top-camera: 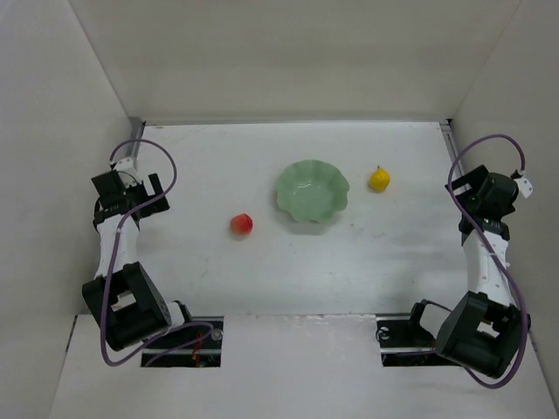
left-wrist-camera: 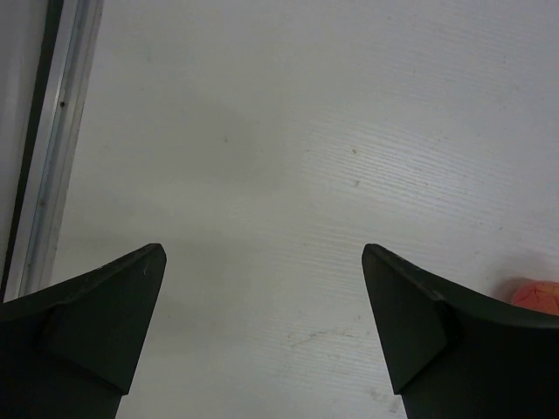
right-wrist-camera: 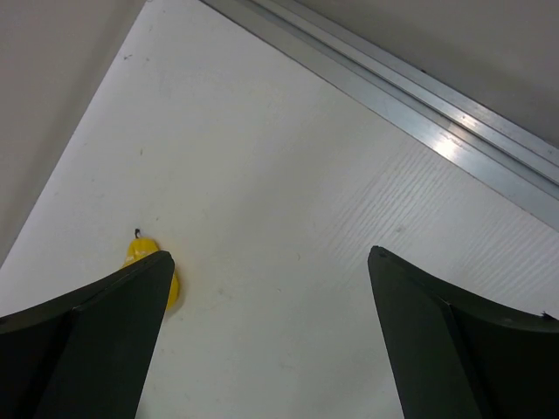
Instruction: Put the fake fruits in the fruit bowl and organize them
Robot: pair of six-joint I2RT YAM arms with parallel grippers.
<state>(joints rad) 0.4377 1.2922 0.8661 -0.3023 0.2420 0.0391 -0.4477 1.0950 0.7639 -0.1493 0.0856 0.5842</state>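
The mint-green scalloped fruit bowl (top-camera: 313,191) sits at mid-table and holds nothing. The red-orange peach (top-camera: 242,225) lies on the table left of and nearer than the bowl; its edge shows in the left wrist view (left-wrist-camera: 537,296) behind the right finger. The yellow pear (top-camera: 379,179) with a dark stem lies right of the bowl; in the right wrist view (right-wrist-camera: 137,250) it is partly hidden by the left finger. My left gripper (top-camera: 140,181) is open and empty at the far left. My right gripper (top-camera: 476,188) is open and empty at the far right.
White walls close in the table on the left, back and right. A metal rail runs along the table's left edge (left-wrist-camera: 48,140) and along the edge beyond my right gripper (right-wrist-camera: 419,105). Purple cables loop over both arms.
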